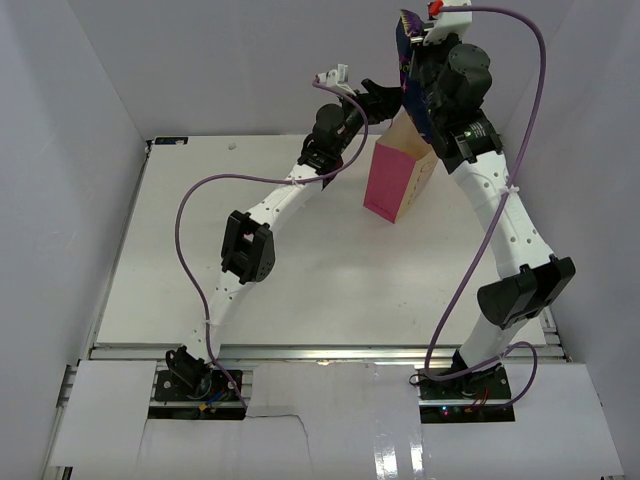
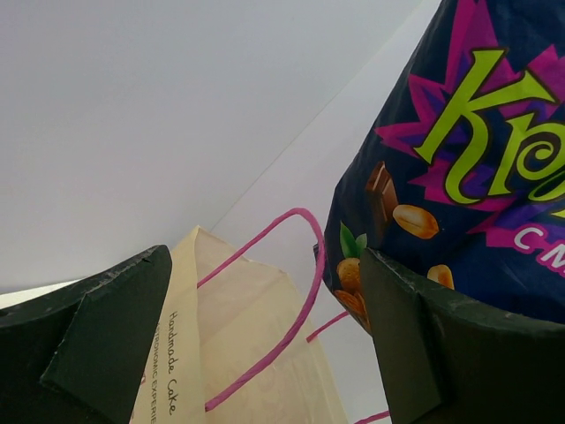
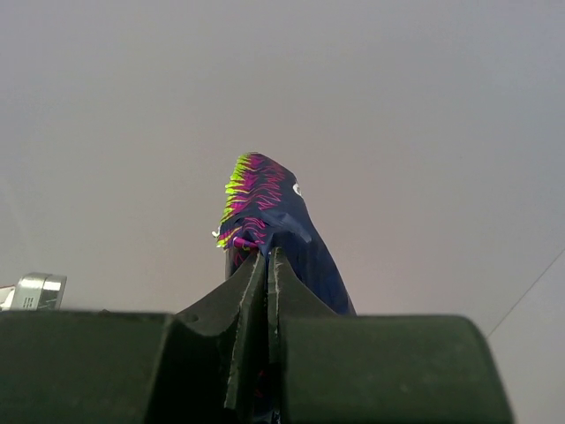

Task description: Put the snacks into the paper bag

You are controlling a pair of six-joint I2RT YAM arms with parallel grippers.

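The right gripper [image 3: 267,265] pinches the blue snack bag [image 1: 407,60] above the paper bag [image 1: 398,180]. The left gripper [image 2: 265,344] hangs spread beside it. Next, lowering it into the mouth seems needed.

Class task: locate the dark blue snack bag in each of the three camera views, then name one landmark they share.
Top external: top centre-right, dark blue snack bag above the pink paper bag.
Left wrist: fills the right side.
Right wrist: centre, pinched in the right pincer.
Shared landmark: the snack bag's pink-and-lime print.
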